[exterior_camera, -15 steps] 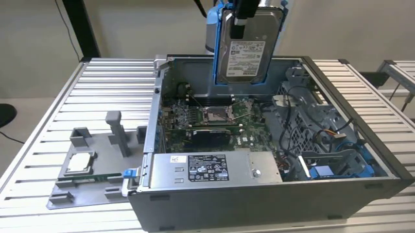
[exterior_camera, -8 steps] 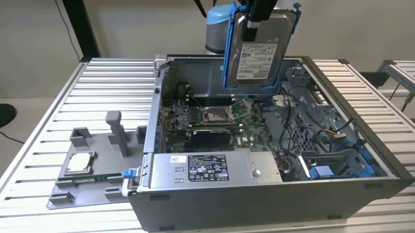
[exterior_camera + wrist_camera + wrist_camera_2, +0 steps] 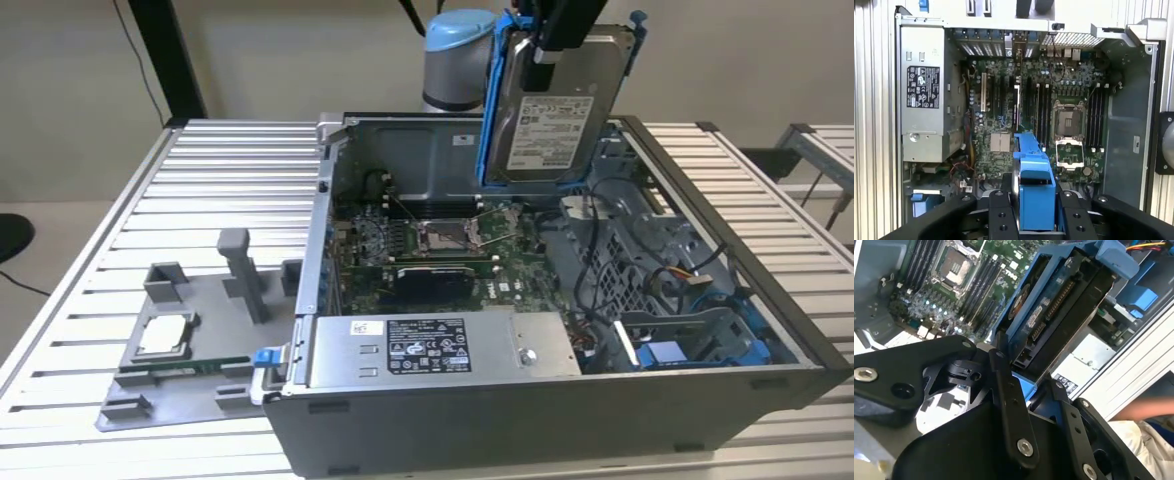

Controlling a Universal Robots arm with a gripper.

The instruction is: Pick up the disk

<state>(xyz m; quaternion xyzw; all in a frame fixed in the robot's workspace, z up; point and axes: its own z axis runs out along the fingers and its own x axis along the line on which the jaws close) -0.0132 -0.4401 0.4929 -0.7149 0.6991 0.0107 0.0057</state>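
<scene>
Gripper: the gripper (image 3: 1035,215) is seen pinched on the disk (image 3: 550,110), its two black fingers (image 3: 1004,390) pressed against the blue bracket from either side.
Disk: it is held upright in the air, clear of the open computer case (image 3: 747,385), above the case's far edge in the exterior view.
Long axis: it is judged to run up and down, in line with the fingers, label facing the exterior camera.
Below: the motherboard (image 3: 1064,125) and the grey power supply (image 3: 441,345) are seen inside the case.
Table: the case is carried by a ribbed metal table (image 3: 200,190).

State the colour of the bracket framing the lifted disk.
Blue; the bracket shows best in the first wrist view.
</scene>
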